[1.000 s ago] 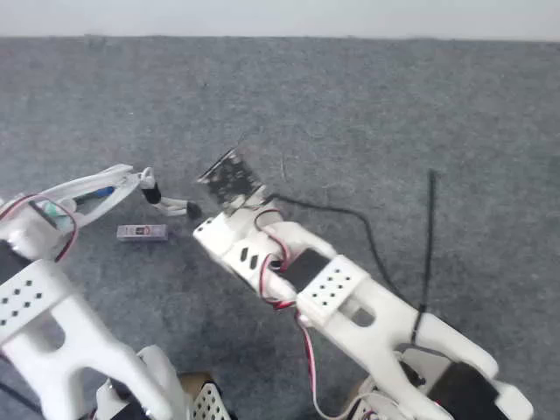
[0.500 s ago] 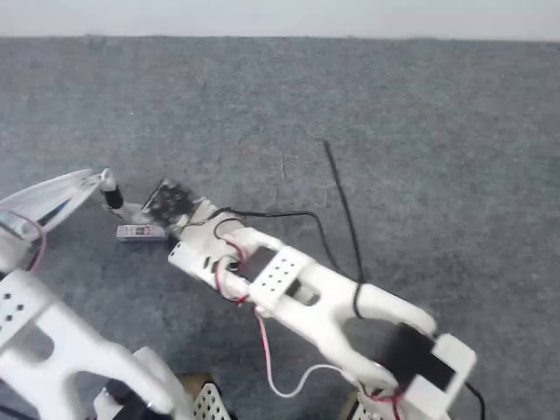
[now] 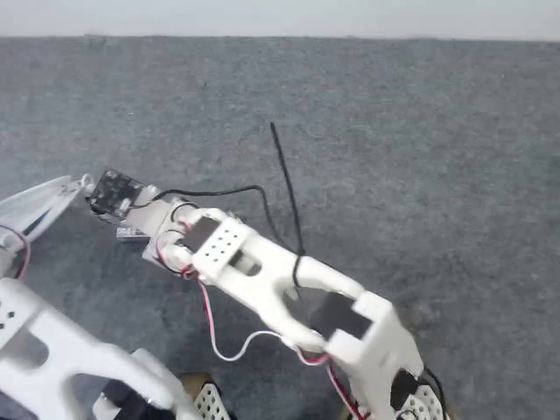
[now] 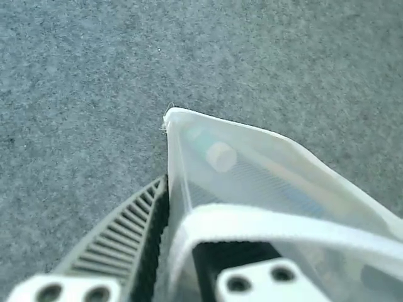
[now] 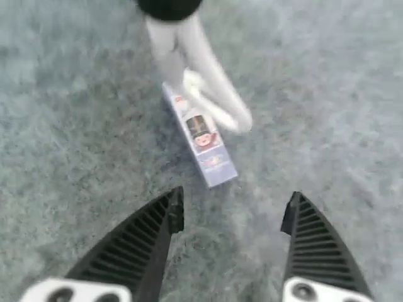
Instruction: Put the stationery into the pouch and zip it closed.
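My left gripper (image 4: 179, 239) is shut on a translucent white pouch (image 4: 264, 182) with pens showing through its wall. From the high view the pouch (image 3: 39, 201) hangs at the far left, off the carpet. A white cord loop (image 5: 204, 88) with a black bead hangs from its end. Just under that loop a small printed rectangular box (image 5: 201, 141) lies flat on the carpet. My right gripper (image 5: 234, 198) hovers open above the box's near end, nothing between its fingers. The right arm (image 3: 227, 254) stretches across to the pouch's tip and covers most of the box (image 3: 129, 233).
Grey carpet (image 3: 394, 131) covers the table. A thin black cable (image 3: 284, 184) rises from the right arm. A pale wall strip (image 3: 280, 17) runs along the far edge. The left arm's white base (image 3: 52, 359) stands at the near left.
The right arm has swung left, from the middle of the carpet to over the small box beside the pouch's tip. The pouch has shifted left.
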Tool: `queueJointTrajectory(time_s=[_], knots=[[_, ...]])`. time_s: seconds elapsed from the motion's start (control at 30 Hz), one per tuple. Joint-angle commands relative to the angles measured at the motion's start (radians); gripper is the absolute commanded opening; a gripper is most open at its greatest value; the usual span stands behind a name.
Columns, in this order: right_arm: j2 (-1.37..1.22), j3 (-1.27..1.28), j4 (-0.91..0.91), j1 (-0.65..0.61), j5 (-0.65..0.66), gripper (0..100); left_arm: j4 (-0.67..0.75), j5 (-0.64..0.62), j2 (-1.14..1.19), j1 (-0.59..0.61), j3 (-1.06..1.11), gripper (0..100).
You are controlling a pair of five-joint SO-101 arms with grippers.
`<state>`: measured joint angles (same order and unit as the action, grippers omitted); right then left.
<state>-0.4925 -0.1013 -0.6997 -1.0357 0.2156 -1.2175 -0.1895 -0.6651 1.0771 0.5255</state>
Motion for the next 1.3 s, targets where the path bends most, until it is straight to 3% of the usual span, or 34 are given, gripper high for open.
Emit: queueJointTrajectory(time_s=[0.0, 0.23, 0.5, 1.0, 1.27], knots=[[-0.044, -0.167, -0.079, -0.012, 0.068, 25.4, 0.048, -0.015, -0.015, 0.006, -0.073, 1], [-0.170, -0.342, -0.168, -0.007, 0.083, 25.4, 0.048, -0.017, -0.015, 0.002, -0.071, 1], [-0.252, -0.385, -0.160, -0.010, 0.155, 25.3, 0.048, -0.017, -0.015, 0.000, -0.071, 1], [-0.414, -0.548, -0.165, -0.001, 0.158, 24.7, 0.048, -0.017, -0.015, 0.000, -0.070, 1], [-0.415, -0.580, -0.165, 0.002, 0.160, 0.4, 0.048, -0.017, -0.015, -0.002, -0.070, 1]])
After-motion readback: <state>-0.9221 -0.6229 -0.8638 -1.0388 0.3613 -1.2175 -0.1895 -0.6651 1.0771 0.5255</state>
